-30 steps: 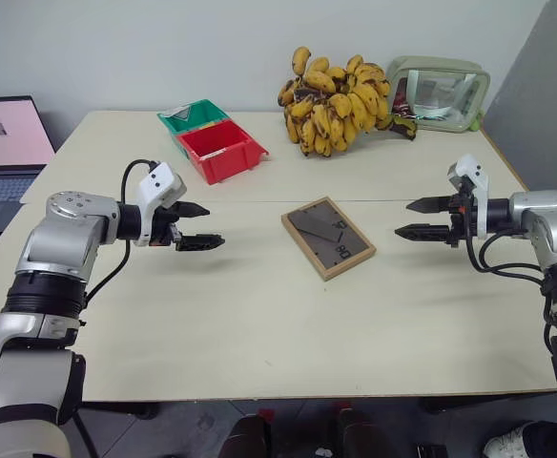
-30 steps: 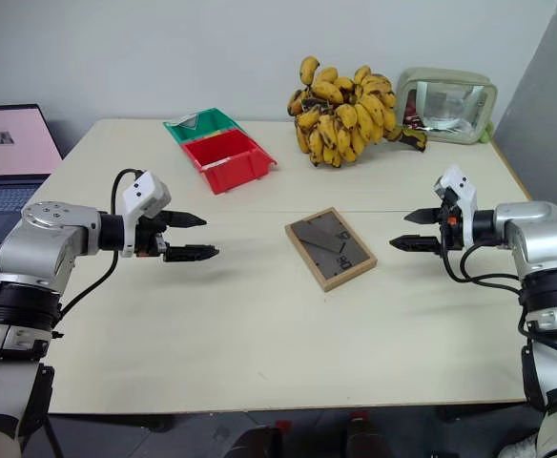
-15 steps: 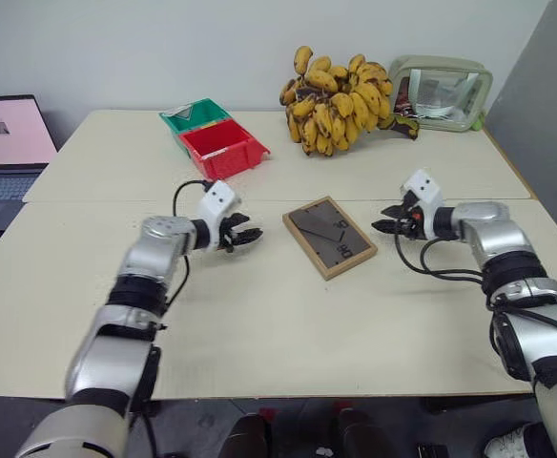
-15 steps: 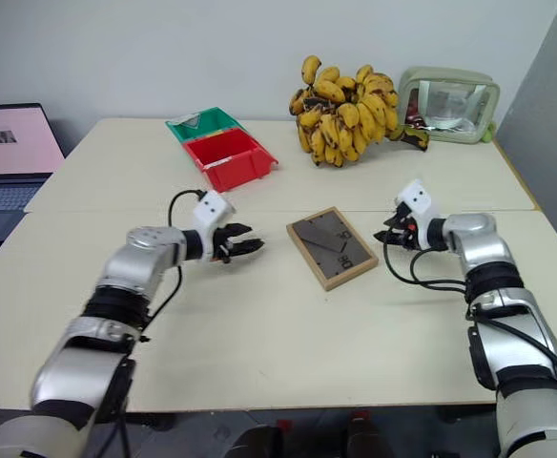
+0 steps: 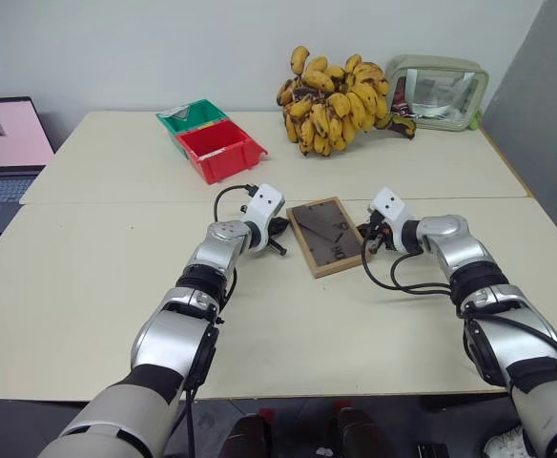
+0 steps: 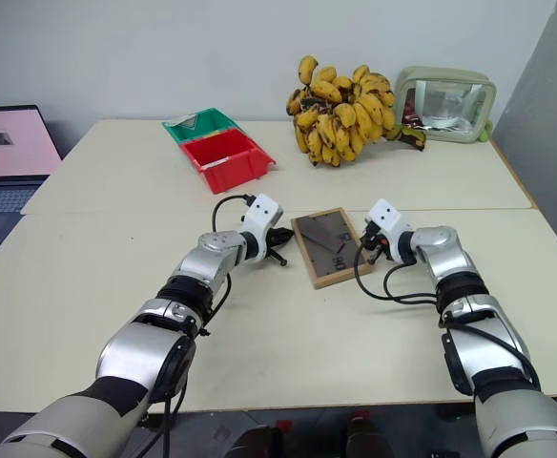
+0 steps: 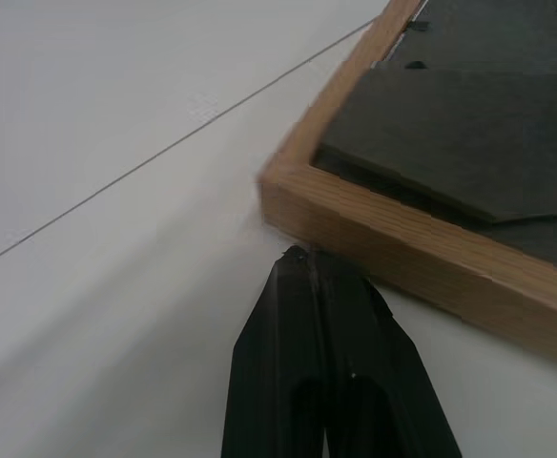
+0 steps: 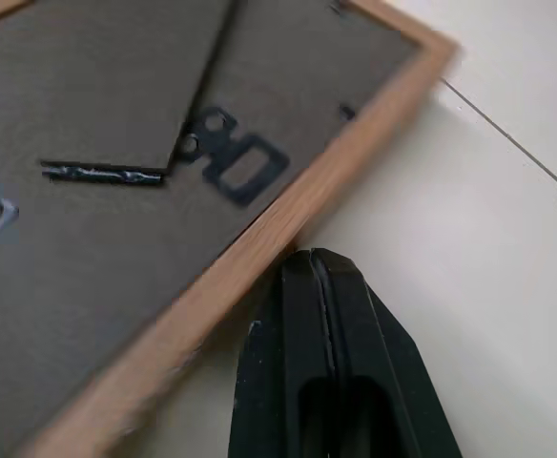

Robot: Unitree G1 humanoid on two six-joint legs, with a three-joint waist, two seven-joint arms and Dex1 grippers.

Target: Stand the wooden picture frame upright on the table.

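Observation:
The wooden picture frame (image 5: 328, 236) lies flat on the table (image 5: 259, 324), just in front of the seam. Its dark back and folded stand face up. My left gripper (image 5: 280, 240) is shut, and in the left wrist view its tip (image 7: 302, 256) touches the frame's wooden edge (image 7: 393, 258) near a corner. On the opposite side, my right gripper (image 5: 366, 239) is also shut, with its tip (image 8: 317, 260) against the frame's edge (image 8: 259, 248). Neither gripper holds anything.
Red bin (image 5: 223, 151) and green bin (image 5: 195, 114) stand at the back left of the table. A banana bunch (image 5: 331, 100) and a green-rimmed clear pouch (image 5: 438, 91) sit along the back. A laptop (image 5: 2, 143) sits off to the left.
Both arms swung inward and down to the frame's two sides. Both grippers went from open to shut. The frame has turned slightly on the table.

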